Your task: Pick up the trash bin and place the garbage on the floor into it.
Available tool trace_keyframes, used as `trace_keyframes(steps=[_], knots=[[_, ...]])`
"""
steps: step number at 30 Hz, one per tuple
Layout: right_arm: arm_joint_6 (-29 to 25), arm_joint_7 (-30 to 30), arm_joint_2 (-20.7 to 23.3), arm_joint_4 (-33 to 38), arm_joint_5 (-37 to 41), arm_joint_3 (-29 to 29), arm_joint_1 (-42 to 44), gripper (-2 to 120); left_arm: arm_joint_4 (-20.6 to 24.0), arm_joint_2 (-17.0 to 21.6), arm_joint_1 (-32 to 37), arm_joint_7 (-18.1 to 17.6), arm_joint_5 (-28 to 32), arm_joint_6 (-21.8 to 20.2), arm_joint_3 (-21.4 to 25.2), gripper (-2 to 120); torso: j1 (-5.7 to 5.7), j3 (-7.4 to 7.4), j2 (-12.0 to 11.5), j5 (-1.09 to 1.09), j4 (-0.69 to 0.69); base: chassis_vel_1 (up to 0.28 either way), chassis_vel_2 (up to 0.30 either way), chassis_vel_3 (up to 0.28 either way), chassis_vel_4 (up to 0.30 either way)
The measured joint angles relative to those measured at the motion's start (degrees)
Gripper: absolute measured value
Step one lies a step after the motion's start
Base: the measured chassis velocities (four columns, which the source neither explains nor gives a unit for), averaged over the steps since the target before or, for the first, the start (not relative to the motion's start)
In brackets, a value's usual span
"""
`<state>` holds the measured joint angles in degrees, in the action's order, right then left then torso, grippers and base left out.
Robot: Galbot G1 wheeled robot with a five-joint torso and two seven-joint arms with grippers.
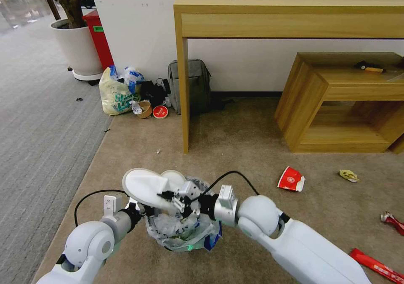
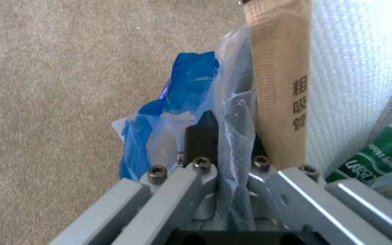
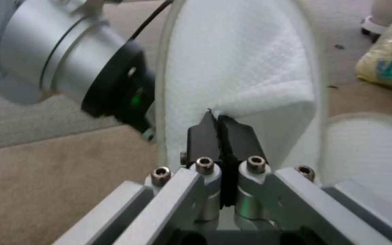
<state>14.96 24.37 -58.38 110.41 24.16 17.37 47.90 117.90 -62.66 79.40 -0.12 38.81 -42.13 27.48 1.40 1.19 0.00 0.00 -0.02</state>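
The trash bin, lined with a crinkly bag with blue print, is low between my arms. My left gripper is shut on its rim; the left wrist view shows its fingertips pinching the bag-covered rim. My right gripper is shut on a white slipper above the bin's mouth, gripping the edge of its upper. Another slipper stands in the bin beside a cardboard strip and a green-label bottle. A red paper cup, a yellow wrapper and red wrappers lie on the beige floor.
A wooden desk's leg stands ahead, with a low wooden shelf to its right. A grey backpack, a bulging yellow bag and a plant pot line the wall. Grey ribbed carpet lies to the left.
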Motion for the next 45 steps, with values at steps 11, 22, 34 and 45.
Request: trace_keyframes(steps=[11,22,34,45], knots=[[-2.89,1.11,-1.29,-4.83,-3.71,-0.33,-1.54,0,0.51,0.23,0.30,0.10,0.13,0.00,0.24,0,0.00,0.00,0.00,0.00,0.00,0.000,0.000,0.000,0.000],[-4.11,0.86,-1.63,-5.79,-3.23,-1.15,0.85,0,0.60,0.24,0.36,0.09,0.31,-0.01,0.63,0,0.00,0.00,0.00,0.00,0.00,0.000,0.000,0.000,0.000],[-4.32,0.81,-0.03,-5.28,-3.99,-4.56,4.53,0,0.86,0.57,0.22,0.08,0.79,-0.02,0.85,0,0.00,0.00,0.00,0.00,0.00,0.000,0.000,0.000,0.000],[-4.06,-2.18,0.55,-2.65,-3.52,-5.67,5.20,30,0.89,0.63,0.31,0.08,0.77,-0.01,0.98,0,0.00,0.00,0.00,0.00,0.00,0.000,0.000,0.000,0.000]])
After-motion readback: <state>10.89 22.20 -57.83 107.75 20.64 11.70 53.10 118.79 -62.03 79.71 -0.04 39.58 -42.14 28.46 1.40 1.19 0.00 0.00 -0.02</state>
